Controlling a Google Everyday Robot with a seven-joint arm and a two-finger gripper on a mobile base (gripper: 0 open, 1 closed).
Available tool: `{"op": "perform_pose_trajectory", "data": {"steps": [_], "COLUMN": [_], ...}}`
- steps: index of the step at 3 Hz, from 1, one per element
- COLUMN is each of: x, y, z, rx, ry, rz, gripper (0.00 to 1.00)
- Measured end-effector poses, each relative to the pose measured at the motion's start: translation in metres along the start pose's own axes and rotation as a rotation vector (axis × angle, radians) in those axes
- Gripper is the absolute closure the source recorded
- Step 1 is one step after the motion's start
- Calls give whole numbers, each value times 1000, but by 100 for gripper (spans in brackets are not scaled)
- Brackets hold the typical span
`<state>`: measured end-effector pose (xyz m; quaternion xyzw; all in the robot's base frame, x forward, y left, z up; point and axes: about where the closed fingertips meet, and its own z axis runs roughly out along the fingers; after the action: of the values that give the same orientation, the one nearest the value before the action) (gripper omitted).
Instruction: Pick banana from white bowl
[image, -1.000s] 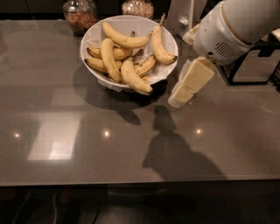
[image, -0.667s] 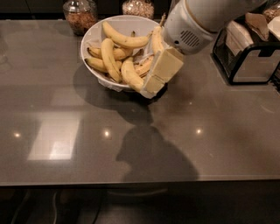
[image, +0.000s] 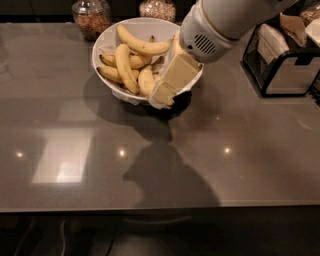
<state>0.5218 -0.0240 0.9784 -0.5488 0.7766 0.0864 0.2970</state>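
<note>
The white bowl (image: 107, 39) stands at the back of the dark countertop and holds several yellow bananas on crinkled paper. A thick, short, curved banana (image: 145, 80) lies at the bowl's front. My gripper (image: 162, 96), a cream-coloured block on a large white arm (image: 220, 22), hangs tilted over the bowl's front right rim, right beside that banana. It covers part of the bowl and the bananas under it. A long banana (image: 142, 46) lies across the back of the pile.
Two glass jars (image: 91, 17) (image: 157, 9) stand behind the bowl. A black-framed holder with white and brown paper items (image: 285, 62) stands at the right. The grey countertop (image: 160, 160) stretches toward the near edge.
The arm has swung left, carrying the gripper from the table to the right of the bowl to over the bowl's front right rim and the bananas.
</note>
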Motion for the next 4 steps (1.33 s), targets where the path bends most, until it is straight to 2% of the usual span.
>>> {"op": "perform_pose_trajectory", "data": {"steps": [1,2,3,4], "x": [-6,-12,-16,-20], "y": [-13,-25,-29,-26], "z": [13,26,38,50], "rx": [80,124,126,107], "ry": [-39,-80,-107,-134], "rz": [81,155,204,239], "gripper": [0,0,15,18]}}
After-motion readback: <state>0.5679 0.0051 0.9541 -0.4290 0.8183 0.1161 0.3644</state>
